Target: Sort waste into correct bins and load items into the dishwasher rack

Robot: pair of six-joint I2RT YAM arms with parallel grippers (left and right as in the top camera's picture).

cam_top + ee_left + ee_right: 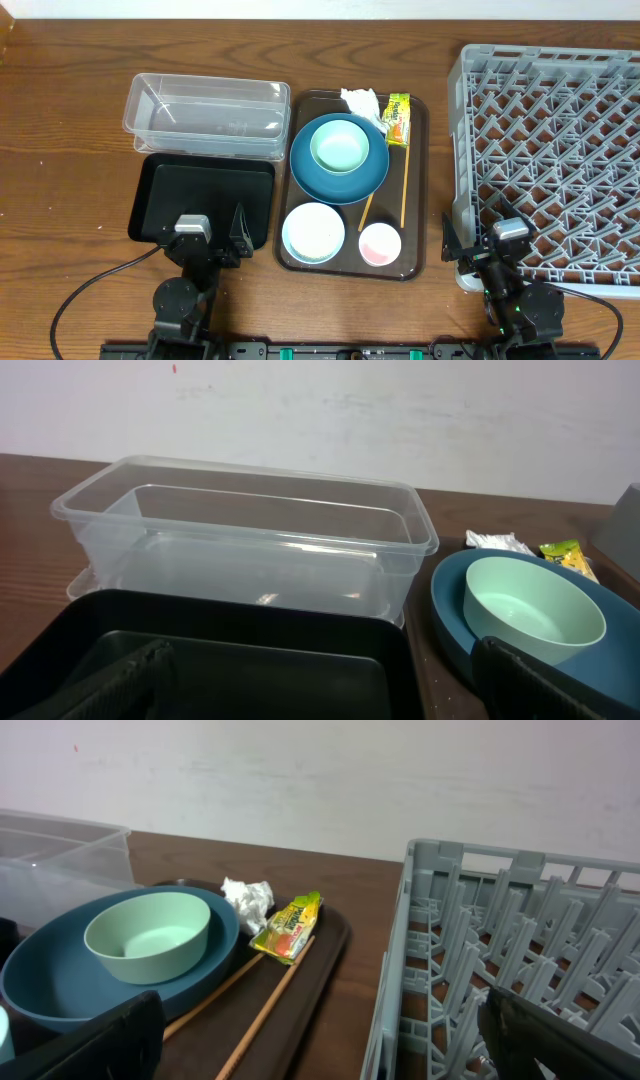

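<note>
The rack [540, 140] runs off the right edge (overhead view), and the wrapper [398, 118] print is unreadable.

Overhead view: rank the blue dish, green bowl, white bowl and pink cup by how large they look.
1. blue dish
2. white bowl and green bowl, too alike to rank
3. pink cup
</note>
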